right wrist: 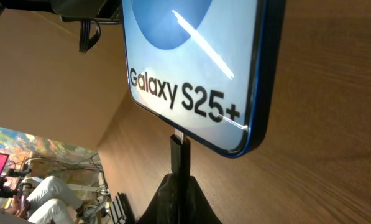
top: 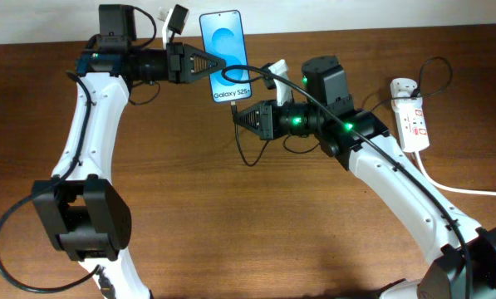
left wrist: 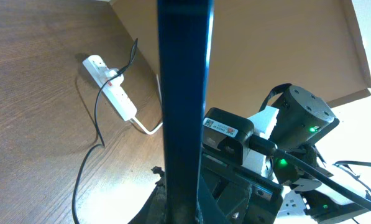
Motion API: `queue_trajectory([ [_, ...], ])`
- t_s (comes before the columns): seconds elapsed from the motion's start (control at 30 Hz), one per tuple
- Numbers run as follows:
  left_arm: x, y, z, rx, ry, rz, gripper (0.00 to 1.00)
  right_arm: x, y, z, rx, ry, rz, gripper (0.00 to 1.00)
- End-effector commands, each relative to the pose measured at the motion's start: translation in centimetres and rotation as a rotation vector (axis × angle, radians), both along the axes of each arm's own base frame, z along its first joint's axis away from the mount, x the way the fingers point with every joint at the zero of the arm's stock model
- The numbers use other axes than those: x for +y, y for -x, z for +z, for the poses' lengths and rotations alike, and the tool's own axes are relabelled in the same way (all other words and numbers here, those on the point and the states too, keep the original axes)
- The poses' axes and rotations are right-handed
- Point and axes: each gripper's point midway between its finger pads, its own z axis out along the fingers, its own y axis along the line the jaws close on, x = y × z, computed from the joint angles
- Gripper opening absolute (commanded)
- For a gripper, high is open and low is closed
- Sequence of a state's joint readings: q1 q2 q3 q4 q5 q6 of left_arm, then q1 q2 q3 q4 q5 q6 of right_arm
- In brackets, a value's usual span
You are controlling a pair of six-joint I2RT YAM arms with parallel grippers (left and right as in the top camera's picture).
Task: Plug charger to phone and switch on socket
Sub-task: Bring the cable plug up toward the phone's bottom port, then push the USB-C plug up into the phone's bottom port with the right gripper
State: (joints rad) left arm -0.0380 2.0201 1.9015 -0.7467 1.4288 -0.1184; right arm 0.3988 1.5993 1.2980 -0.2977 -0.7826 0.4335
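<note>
My left gripper (top: 204, 65) is shut on the phone (top: 223, 55) and holds it above the table, blue screen up, "Galaxy S25+" text at the near end. In the left wrist view the phone (left wrist: 185, 93) is edge-on between the fingers (left wrist: 186, 208). My right gripper (top: 241, 117) is shut on the charger's black connector (right wrist: 180, 155). The connector's tip meets the phone's bottom edge (right wrist: 235, 146); I cannot tell how deep it sits. The thin black cable (top: 249, 154) runs back to the white adapter (top: 401, 85) in the socket strip (top: 412, 123), which also shows in the left wrist view (left wrist: 110, 87).
The strip's thick white cord (top: 472, 189) runs off to the right. The table's back edge meets a pale wall (top: 356, 17). The right arm (top: 397, 183) crosses the right half of the wooden table (top: 256, 224). The left arm's base (top: 81, 216) stands at the front left.
</note>
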Motion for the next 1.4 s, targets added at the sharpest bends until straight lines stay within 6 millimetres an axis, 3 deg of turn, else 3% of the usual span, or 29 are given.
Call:
queue_trajectory([
  [0.0, 0.08, 0.63, 1.53, -0.059, 0.036, -0.031, 0.00, -0.04, -0.16, 2.15, -0.063, -0.017, 0.002, 0.04],
  [1.37, 0.68, 1.09, 2.20, -0.068, 0.078, -0.054, 0.00, 0.40, 0.40, 2.85, -0.070, -0.053, 0.045, 0.04],
])
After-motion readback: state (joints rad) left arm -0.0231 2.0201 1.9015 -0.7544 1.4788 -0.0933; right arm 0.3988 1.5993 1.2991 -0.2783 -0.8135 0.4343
